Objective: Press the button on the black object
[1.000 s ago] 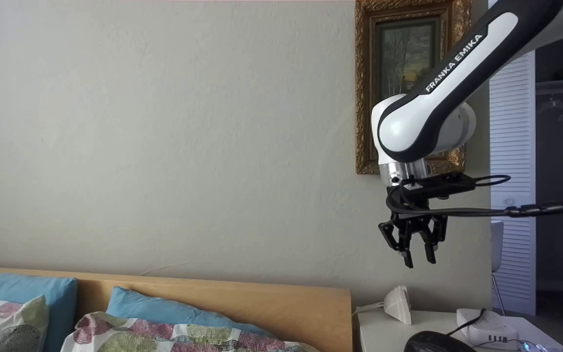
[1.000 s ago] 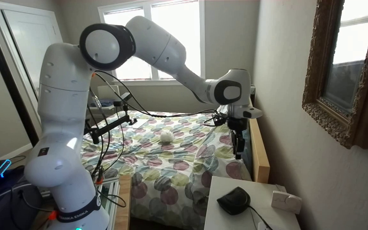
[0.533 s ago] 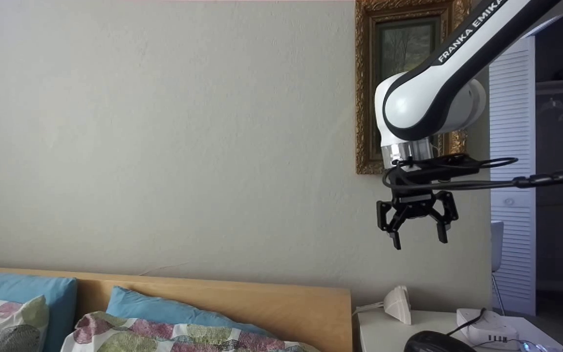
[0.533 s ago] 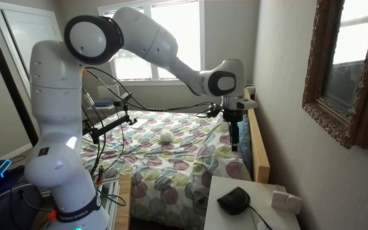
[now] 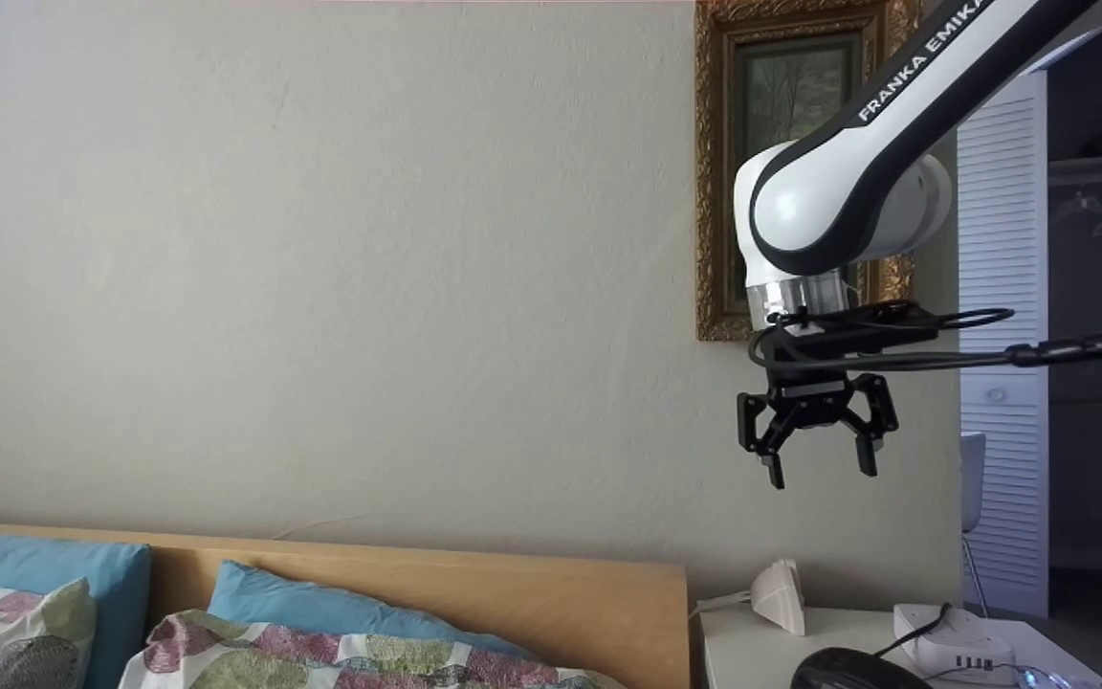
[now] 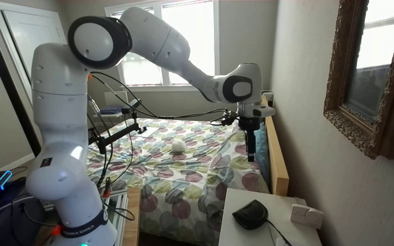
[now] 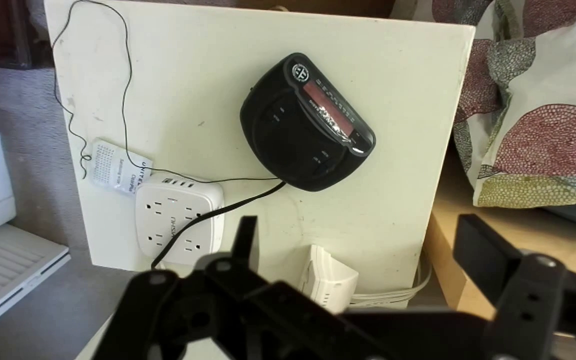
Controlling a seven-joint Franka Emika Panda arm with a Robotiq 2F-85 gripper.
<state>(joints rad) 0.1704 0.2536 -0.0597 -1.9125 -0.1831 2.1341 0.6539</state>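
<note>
The black object (image 7: 288,145), a clock radio with a rounded top and a reddish display strip, lies on a white nightstand (image 7: 193,60). Faint labels mark its top; I can hardly make out the separate buttons. In an exterior view the black object (image 6: 251,214) shows whole, while the frame's lower edge cuts off the black object (image 5: 852,670) in an exterior view. High above the nightstand, apart from everything, hangs my gripper (image 5: 823,480), pointing down. Its fingers are spread wide with nothing between them. In the wrist view the gripper (image 7: 358,222) has the clock beyond its fingertips.
On the nightstand are a white power strip (image 7: 178,220), a white wedge-shaped device (image 7: 330,285), a small white box (image 7: 118,167) and a black cord (image 7: 218,211). The wooden headboard (image 6: 279,171) and bed stand alongside. A framed painting (image 6: 351,102) hangs on the wall.
Over the last second my gripper has spread from partly open to wide. The arm has risen and drawn back slightly towards its base, then held nearly still. The clock has not moved.
</note>
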